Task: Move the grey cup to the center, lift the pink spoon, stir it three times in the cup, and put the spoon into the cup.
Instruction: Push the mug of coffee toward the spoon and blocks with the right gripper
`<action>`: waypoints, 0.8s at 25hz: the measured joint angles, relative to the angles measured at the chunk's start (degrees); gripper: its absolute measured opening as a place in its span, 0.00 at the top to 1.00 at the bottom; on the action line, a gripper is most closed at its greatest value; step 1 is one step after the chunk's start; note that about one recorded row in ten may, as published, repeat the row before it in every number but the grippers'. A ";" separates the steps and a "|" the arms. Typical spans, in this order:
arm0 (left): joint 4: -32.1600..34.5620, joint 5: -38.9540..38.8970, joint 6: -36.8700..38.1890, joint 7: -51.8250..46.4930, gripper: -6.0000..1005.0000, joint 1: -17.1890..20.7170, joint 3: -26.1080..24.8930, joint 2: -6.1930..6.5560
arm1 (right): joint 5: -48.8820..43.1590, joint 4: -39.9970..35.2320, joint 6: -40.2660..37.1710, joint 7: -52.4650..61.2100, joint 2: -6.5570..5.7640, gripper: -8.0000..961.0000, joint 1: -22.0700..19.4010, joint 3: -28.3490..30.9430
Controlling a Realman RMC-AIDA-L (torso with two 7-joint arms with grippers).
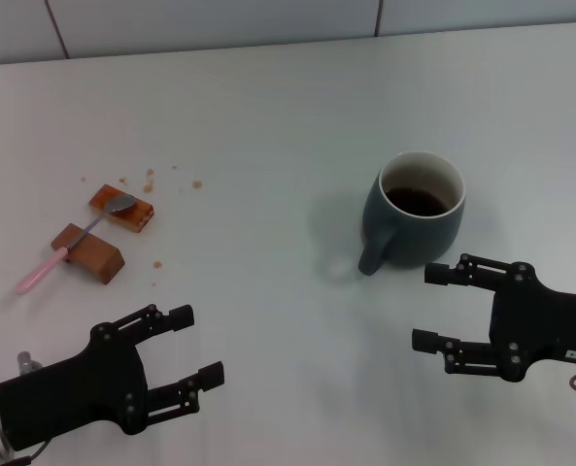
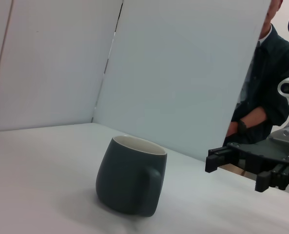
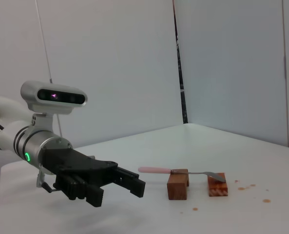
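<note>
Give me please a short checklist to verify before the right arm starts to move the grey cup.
1. Right gripper fingers open: ok.
2. Grey cup upright on the table: ok.
3. Cup free, nothing touching it: ok; the right gripper is beside it, apart.
4. Cup contents: not ok for fast moves; dark liquid shows inside, so it could spill.
5. Pink spoon reachable: ok; it rests across two brown blocks.
6. Left gripper out of the cup's path: ok; open, low on the left, near the blocks.
</note>
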 joint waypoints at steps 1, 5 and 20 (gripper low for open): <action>0.00 0.00 0.01 0.00 0.19 0.00 -0.02 0.00 | -0.01 0.00 0.02 0.00 0.00 0.18 0.00 0.00; -0.16 0.00 0.03 0.04 0.19 0.00 -0.12 0.00 | -0.10 0.00 0.05 0.00 0.00 0.20 0.00 0.00; -0.01 0.01 0.28 -0.01 0.20 0.15 -0.54 0.09 | 7.70 7.14 0.28 -12.12 -0.11 0.33 -1.99 7.13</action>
